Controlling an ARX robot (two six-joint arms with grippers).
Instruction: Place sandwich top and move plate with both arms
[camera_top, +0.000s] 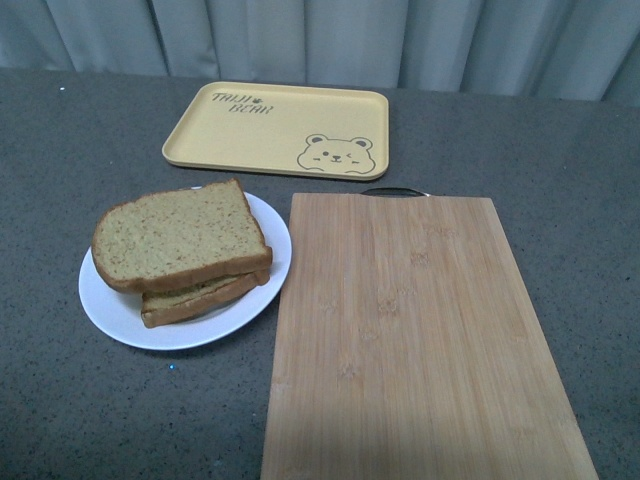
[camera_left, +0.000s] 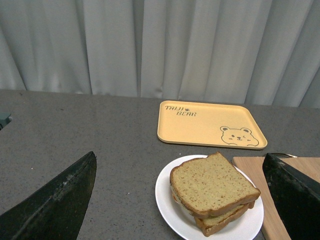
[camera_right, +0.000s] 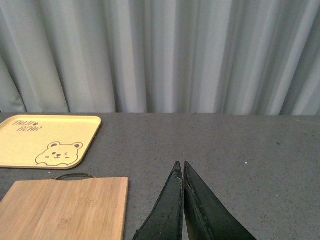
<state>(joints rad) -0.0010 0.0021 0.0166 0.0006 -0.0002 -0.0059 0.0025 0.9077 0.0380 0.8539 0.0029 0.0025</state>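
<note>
The sandwich top (camera_top: 178, 235), a tan speckled bread slice with brown crust, lies on a lower slice (camera_top: 200, 298) on the white plate (camera_top: 115, 310), at the left of the table. It also shows in the left wrist view (camera_left: 212, 184), on the plate (camera_left: 167, 200). Neither arm shows in the front view. My left gripper (camera_left: 182, 200) is open and empty, its fingers (camera_left: 60, 200) wide apart above the table. My right gripper (camera_right: 181, 167) is shut and empty over bare table to the right of the board.
A bamboo cutting board (camera_top: 415, 330) lies right of the plate, touching its rim. A yellow bear-printed tray (camera_top: 275, 128) lies behind them. It shows too in the left wrist view (camera_left: 207, 123) and right wrist view (camera_right: 45, 140). Grey curtains hang behind the table.
</note>
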